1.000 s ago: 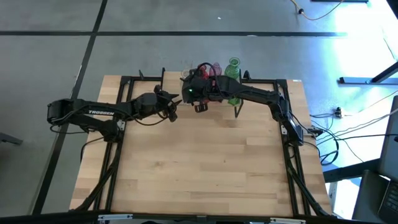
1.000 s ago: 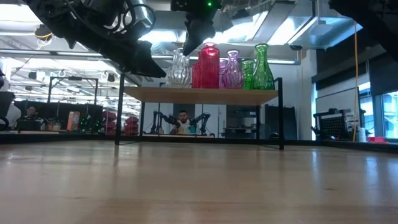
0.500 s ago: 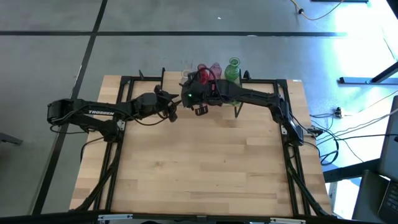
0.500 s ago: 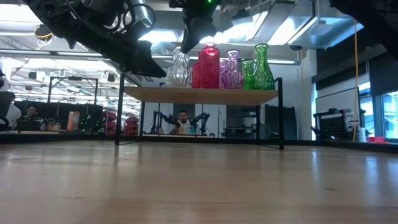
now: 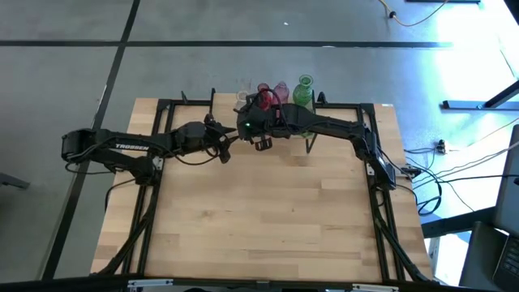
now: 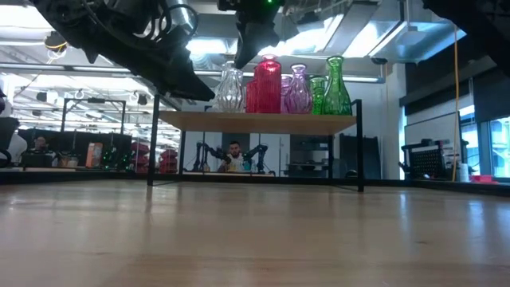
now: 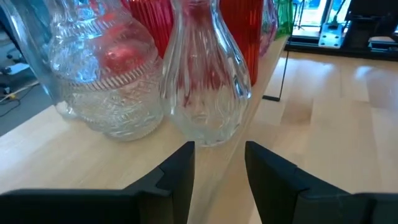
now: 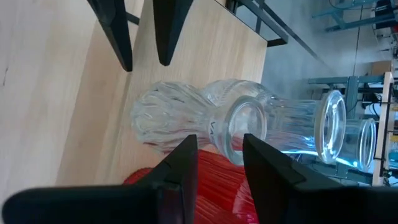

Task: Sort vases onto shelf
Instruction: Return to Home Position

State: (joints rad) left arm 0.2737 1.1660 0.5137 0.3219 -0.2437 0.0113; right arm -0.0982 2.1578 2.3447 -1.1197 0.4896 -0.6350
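Both empty, fingers apart: left claw (image 7: 219, 149) and right claw (image 8: 217, 142) at the clear vase (image 7: 205, 93), top centre of high view. Back straight off the shelf (image 6: 255, 122); right probably lifts first.

Glass vases (image 6: 267, 84) on wooden shelf (image 6: 255, 122)

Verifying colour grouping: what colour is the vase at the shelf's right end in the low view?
Translucent green. That vase shows best in the low view.

High view straight down over table (image 5: 268, 227); low view level across it; both wrist views close on clear vases (image 7: 205, 81).
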